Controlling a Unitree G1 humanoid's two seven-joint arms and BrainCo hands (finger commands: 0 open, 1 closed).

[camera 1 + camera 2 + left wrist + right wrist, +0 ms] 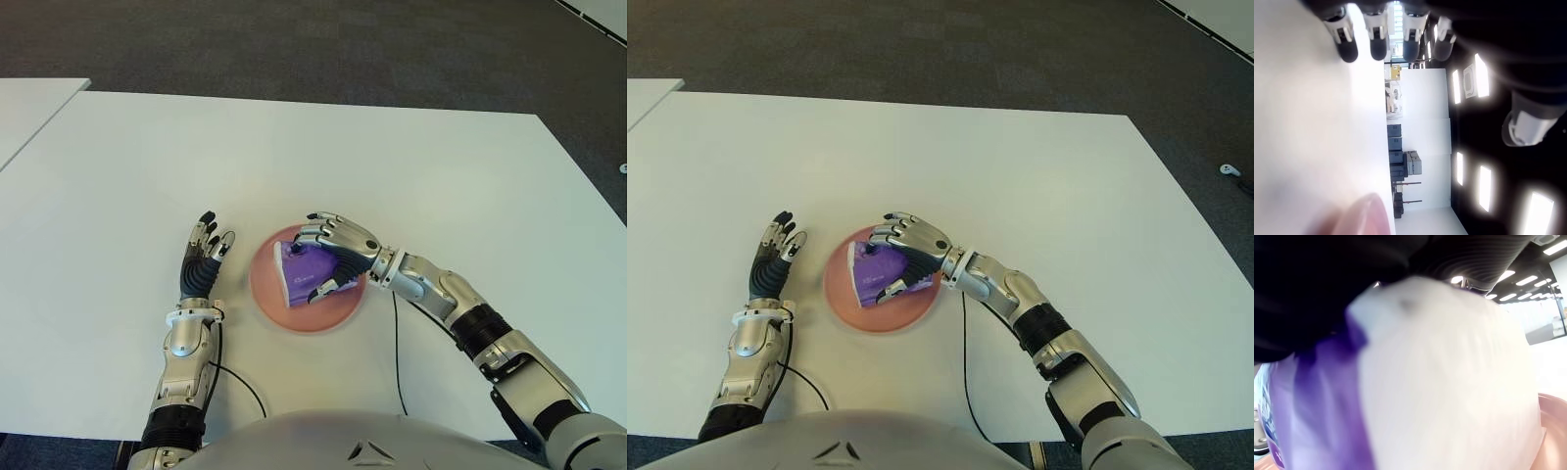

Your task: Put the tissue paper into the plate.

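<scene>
A: Where's the tissue pack [306, 271]?

B: Over the pink plate [266, 294], in the right hand [328, 257]. Fingers curl over its top and the thumb presses its near side, so the hand is closed around it.

A: Which way does it lie?

B: Tilted, not flat. Its long axis runs roughly from left to right, and its white end faces the robot's left, toward the left hand [203, 257].

A: How does it look?

B: A soft purple wrapper with small pale print and a white end panel. The right wrist view shows that white face [1449, 382] with purple beside it, and the plate rim below.

A: And the left hand?

B: Just left of the plate over the white table [411, 176], fingers straight and loosely spread, holding nothing.
</scene>
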